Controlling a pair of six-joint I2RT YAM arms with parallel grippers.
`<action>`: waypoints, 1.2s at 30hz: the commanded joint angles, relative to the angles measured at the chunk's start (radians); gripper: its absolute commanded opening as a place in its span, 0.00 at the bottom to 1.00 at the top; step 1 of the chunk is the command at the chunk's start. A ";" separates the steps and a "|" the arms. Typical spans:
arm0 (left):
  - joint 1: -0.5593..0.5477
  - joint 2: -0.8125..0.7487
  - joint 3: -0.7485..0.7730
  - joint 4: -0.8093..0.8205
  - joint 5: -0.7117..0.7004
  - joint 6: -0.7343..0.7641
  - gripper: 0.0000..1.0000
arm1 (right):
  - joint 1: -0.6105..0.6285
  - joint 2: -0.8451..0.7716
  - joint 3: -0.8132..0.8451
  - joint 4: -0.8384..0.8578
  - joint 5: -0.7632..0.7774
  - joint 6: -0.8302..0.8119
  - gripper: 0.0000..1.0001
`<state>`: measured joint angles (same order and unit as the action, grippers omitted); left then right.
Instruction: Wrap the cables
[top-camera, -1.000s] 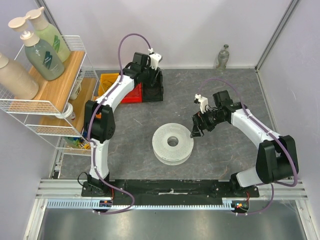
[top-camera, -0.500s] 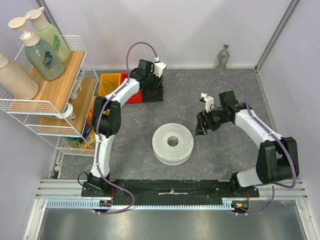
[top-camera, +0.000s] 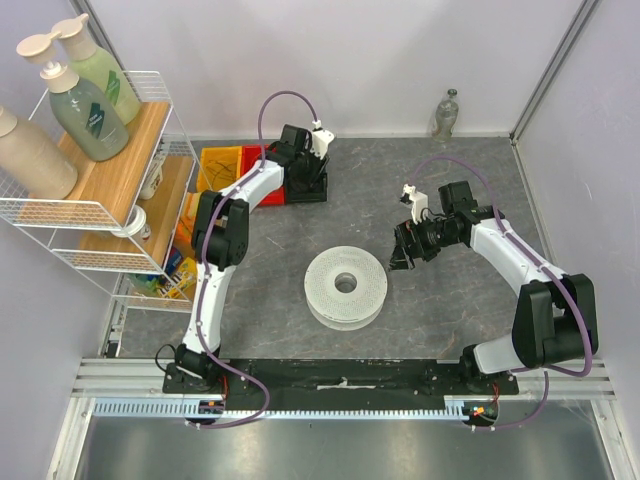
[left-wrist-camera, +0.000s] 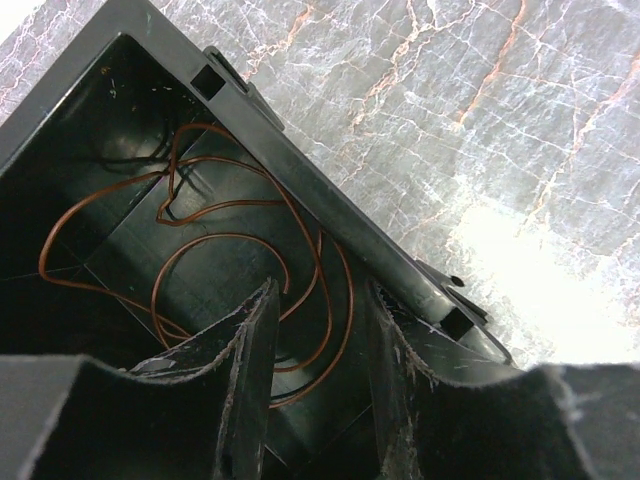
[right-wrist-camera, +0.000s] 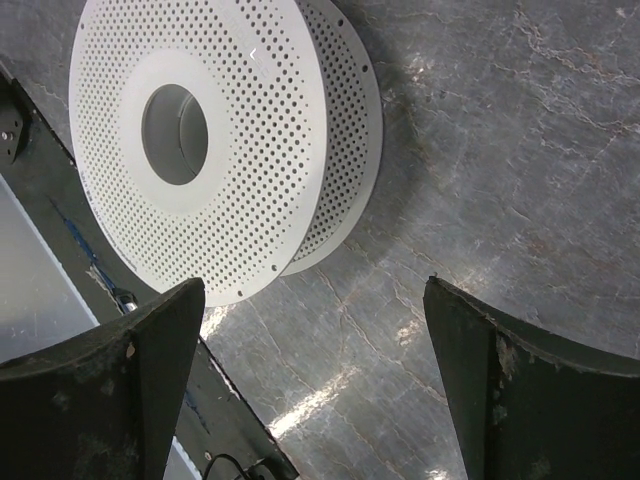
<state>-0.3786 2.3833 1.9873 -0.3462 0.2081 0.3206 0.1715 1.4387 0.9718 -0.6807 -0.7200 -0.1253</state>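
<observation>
The cables (left-wrist-camera: 222, 236) are a thin dark wire, reddish-brown in this light, lying in loose loops on the floor of a black bin (left-wrist-camera: 350, 210). My left gripper (left-wrist-camera: 320, 300) hangs inside that bin just above the loops. Its jaws stand partly apart and nothing is pinched between them. From the top view, the left gripper (top-camera: 306, 178) is over the black bin (top-camera: 322, 190) at the back of the table. The white perforated spool (top-camera: 346, 285) lies flat mid-table. My right gripper (top-camera: 397, 258) hovers wide open just right of the spool (right-wrist-camera: 260, 150), holding nothing.
A red bin (top-camera: 265, 188) and a yellow bin (top-camera: 213, 165) sit left of the black one. A wire rack (top-camera: 100, 210) with pump bottles stands at the far left. A clear bottle (top-camera: 448, 112) stands by the back wall. A black rail (top-camera: 340, 378) runs along the near edge.
My left arm has shifted right and lowered its gripper further into the black bin, the jaws narrowing slightly. My right gripper has drawn back a little to the right, off the spool's edge.
</observation>
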 joint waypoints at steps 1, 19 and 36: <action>0.001 0.024 0.054 0.070 -0.001 0.037 0.46 | -0.007 -0.006 0.001 0.018 -0.048 0.009 0.98; 0.029 -0.315 0.030 -0.085 0.231 -0.078 0.02 | -0.026 0.009 0.155 -0.083 0.073 -0.154 0.98; 0.001 -0.719 0.070 -0.271 0.657 -0.173 0.02 | -0.033 -0.343 0.158 0.277 0.027 0.014 0.96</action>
<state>-0.3622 1.7576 2.0632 -0.6067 0.6987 0.2428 0.1410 1.2400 1.1873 -0.6350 -0.6521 -0.2333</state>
